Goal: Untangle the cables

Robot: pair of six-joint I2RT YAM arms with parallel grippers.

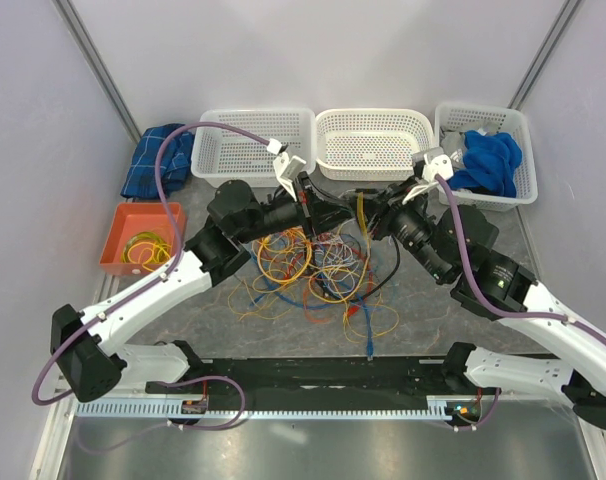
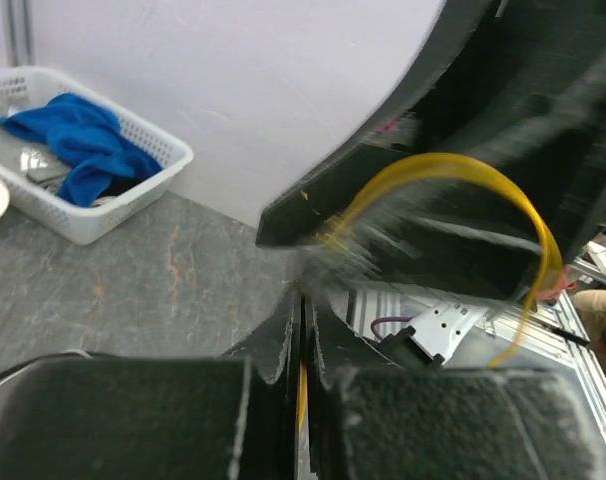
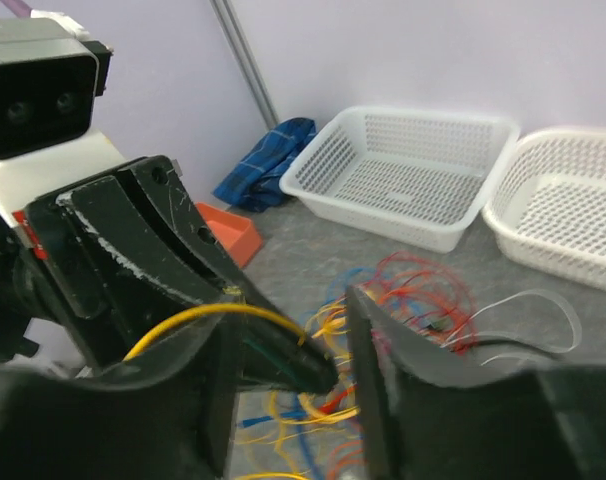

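Note:
The cables (image 1: 318, 268) lie in a loose jumble of yellow, orange, red, blue and white wires on the grey table, with a black loop (image 1: 388, 270) at their right side. My left gripper (image 1: 343, 214) hangs above the far edge of the pile, shut on a yellow cable (image 2: 303, 392) that shows between its pads. That cable arcs up as a loop (image 2: 453, 165) in front of the right arm. My right gripper (image 1: 371, 213) faces it tip to tip. Its jaws (image 3: 291, 310) stand open around the left gripper's fingertips (image 3: 313, 370), and the yellow cable (image 3: 213, 312) passes beside them.
Three white baskets (image 1: 253, 115) (image 1: 373, 115) (image 1: 518, 125) line the back; the right one holds a blue cloth (image 1: 493, 160). An orange tray (image 1: 118, 225) with coiled yellow wire sits at the left, and a blue checked cloth (image 1: 155, 160) lies behind it.

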